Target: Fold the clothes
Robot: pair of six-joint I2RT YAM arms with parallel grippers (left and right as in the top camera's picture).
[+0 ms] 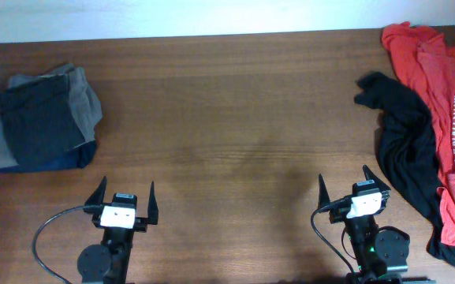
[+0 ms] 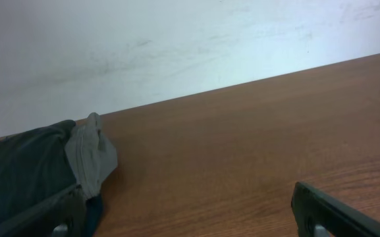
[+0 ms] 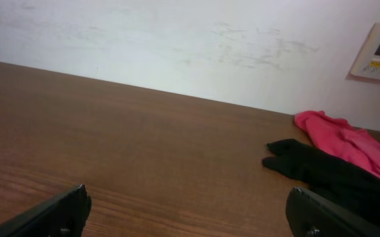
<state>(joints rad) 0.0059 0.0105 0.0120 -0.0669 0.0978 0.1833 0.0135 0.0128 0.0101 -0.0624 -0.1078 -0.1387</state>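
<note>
Black T-shirt [image 1: 404,126]: crumpled, touching red shirt [image 1: 448,95]; folding not begun.
Right pincer [image 1: 343,173]: wide, empty, near the Black T-shirt (should pull it flat).
Left pincer [image 1: 128,183]: wide, empty, well apart.

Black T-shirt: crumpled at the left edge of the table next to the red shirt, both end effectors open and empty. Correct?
No. The black T-shirt is crumpled at the right edge of the table, next to the red shirt, as the overhead view shows. The left end effector and right end effector are open and empty.
</note>
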